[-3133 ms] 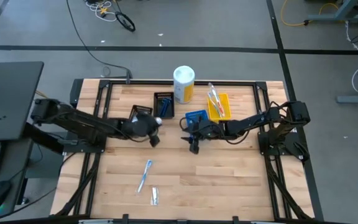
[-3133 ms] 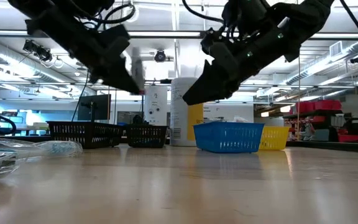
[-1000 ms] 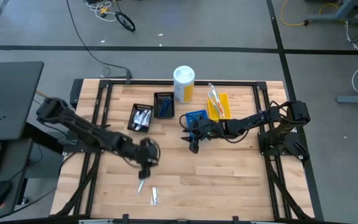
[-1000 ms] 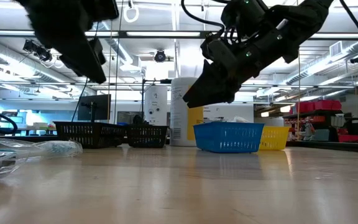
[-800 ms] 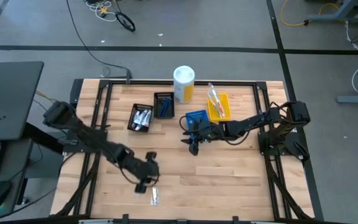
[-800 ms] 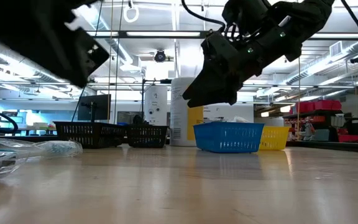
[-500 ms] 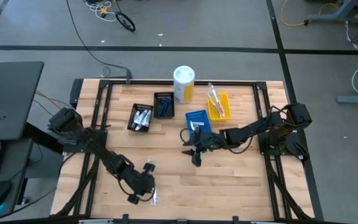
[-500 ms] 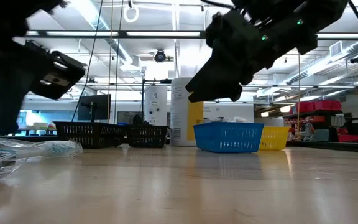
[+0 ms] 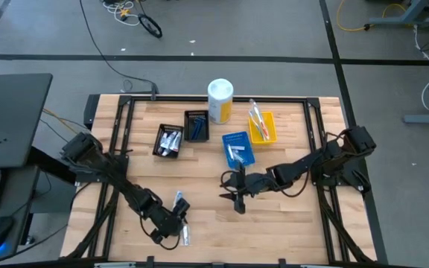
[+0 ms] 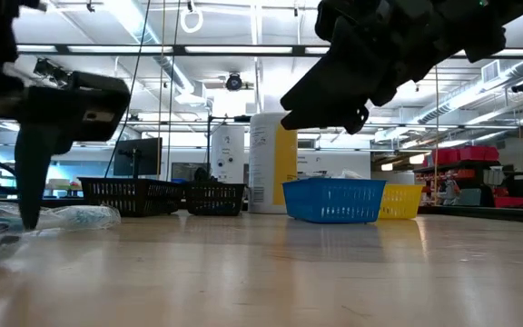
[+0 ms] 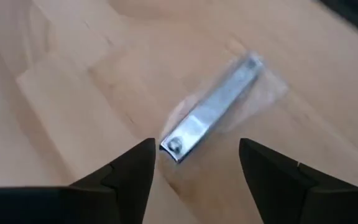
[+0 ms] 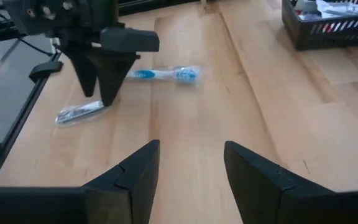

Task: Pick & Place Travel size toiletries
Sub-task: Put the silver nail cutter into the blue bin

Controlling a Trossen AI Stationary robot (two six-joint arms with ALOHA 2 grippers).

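The left arm has swung from the black trays at the tabletop's 12 o'clock side down to its 7 o'clock corner, and the right arm has slid off the blue tray (image 9: 237, 148) toward the centre. The left claw (image 11: 193, 163) hangs spread wide and empty, fingers straddling a small silvery wrapped item (image 11: 212, 112) flat on the wood, evidently lined up for a pinch. Just at its 12 o'clock lies a blue toothbrush (image 12: 164, 74). The right claw (image 12: 189, 163), also open and empty, hovers mid-tabletop, probably waiting its turn.
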